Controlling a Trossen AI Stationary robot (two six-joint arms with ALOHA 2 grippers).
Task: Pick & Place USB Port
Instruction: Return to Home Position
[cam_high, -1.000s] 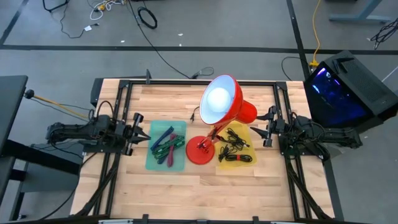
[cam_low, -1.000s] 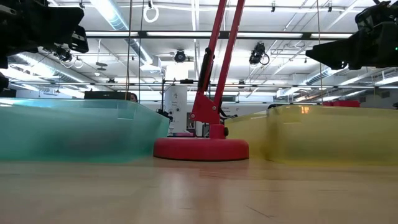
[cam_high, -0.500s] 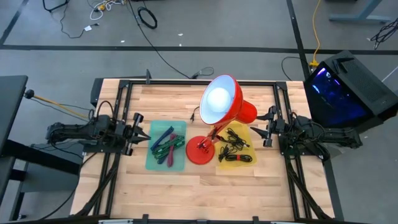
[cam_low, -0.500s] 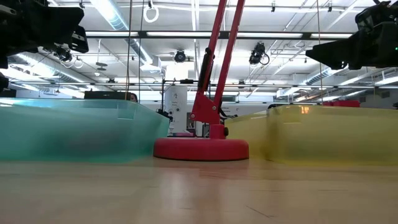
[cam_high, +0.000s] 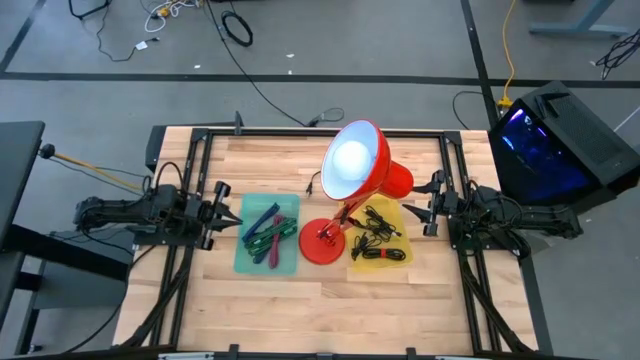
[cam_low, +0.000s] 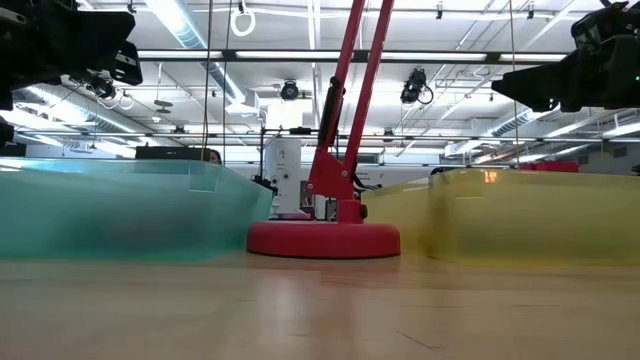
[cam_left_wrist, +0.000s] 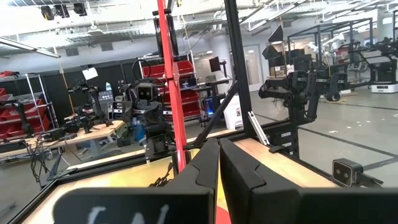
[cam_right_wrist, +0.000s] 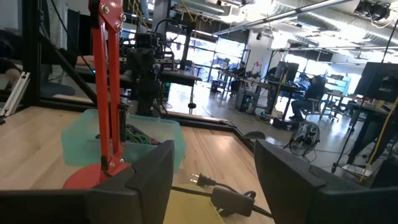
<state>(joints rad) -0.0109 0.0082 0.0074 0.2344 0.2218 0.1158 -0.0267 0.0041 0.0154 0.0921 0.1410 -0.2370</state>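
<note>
Left wrist view shows the left fingers (cam_left_wrist: 202, 177) closed together; the right fingers (cam_right_wrist: 146, 180) stand wide apart.

We can read no text anywhere; the white marks (cam_left_wrist: 115, 215) on a dark plate (cam_left_wrist: 180, 206) at the left wrist are blurred.

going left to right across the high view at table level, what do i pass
left hand → blue bin with coloured cables → red lamp base → yellow bin with black cables → right hand
</note>
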